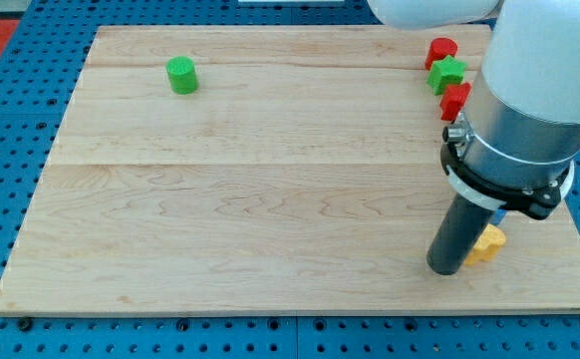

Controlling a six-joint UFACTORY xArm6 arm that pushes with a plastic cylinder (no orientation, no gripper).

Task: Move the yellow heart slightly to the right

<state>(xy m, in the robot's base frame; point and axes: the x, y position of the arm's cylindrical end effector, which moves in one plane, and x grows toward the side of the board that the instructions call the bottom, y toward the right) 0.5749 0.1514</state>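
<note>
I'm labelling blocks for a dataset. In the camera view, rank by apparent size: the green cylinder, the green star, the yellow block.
1. green cylinder and green star: look about alike, not ranked.
2. yellow block: smallest showing, but partly hidden behind my tip, so its true size is unsure.

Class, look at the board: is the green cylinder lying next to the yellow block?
No. The green cylinder sits alone near the view's top left, while the yellow block lies at the bottom right beside my tip.

Lighting bright, even, diffuse from overhead. Wooden board (270, 199) evenly lit, no glare. Short soft shadow under the green cylinder (181, 76), near the board's top-left corner. Focus sharp across the board; its edges look straight, no visible distortion.
</note>
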